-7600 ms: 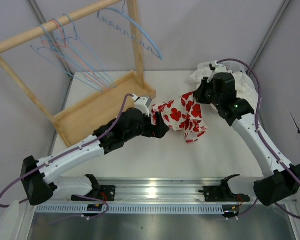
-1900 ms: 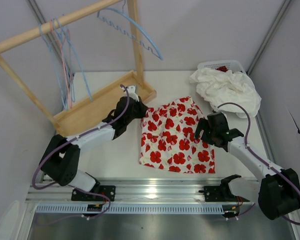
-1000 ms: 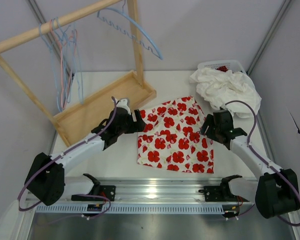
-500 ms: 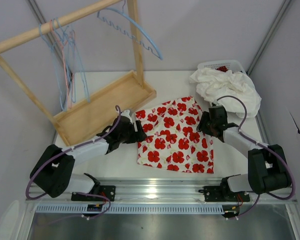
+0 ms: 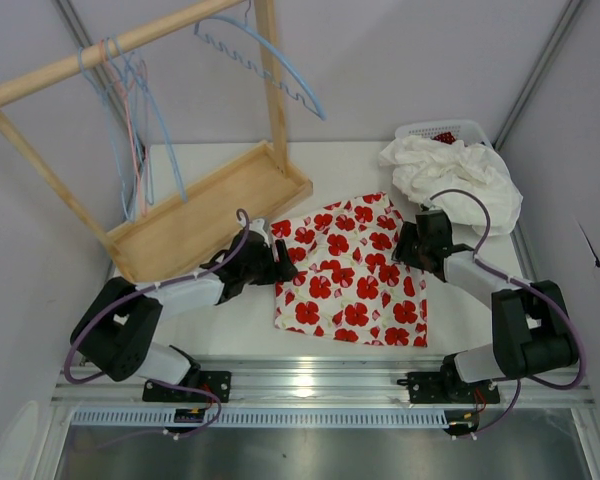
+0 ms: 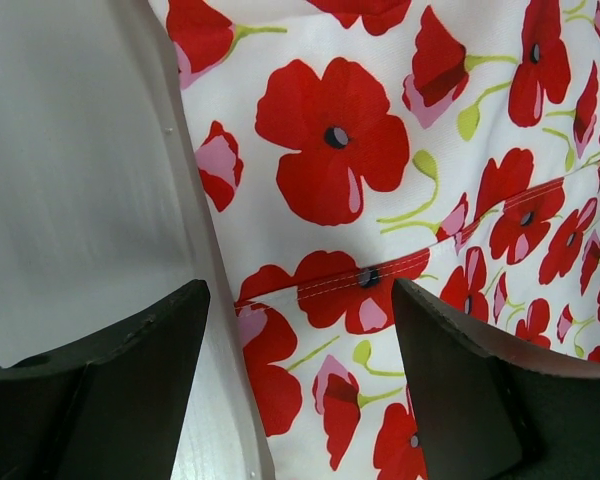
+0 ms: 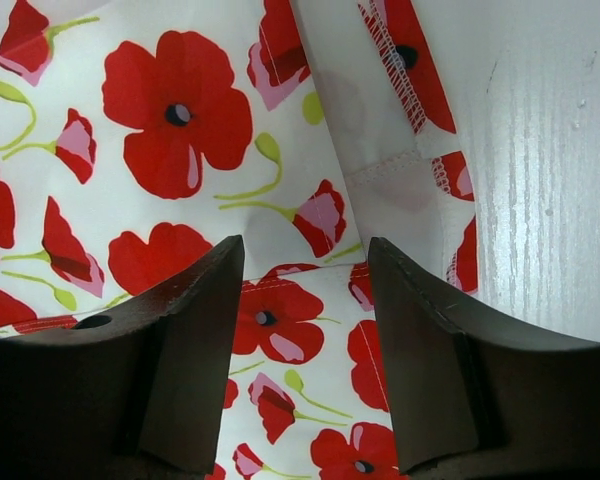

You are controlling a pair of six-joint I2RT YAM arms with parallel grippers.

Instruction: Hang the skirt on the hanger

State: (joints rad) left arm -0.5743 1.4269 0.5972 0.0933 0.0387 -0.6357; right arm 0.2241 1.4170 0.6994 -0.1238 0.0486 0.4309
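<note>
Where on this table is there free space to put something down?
Bare white tabletop lies behind the red-poppy fabric skirt, between the wooden rack base and the crumpled white cloth heap. Both skirt sides are crowded: left gripper, right gripper.

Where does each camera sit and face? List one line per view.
Top external: above, behind the robot, looking down on skirt and wooden rack; left arm, right arm show.
Left wrist: on left arm, facing down at skirt's left edge; left tool fingers show.
Right wrist: same, skirt's right edge; right tool fingers.
Shared: all see the skirt.
</note>
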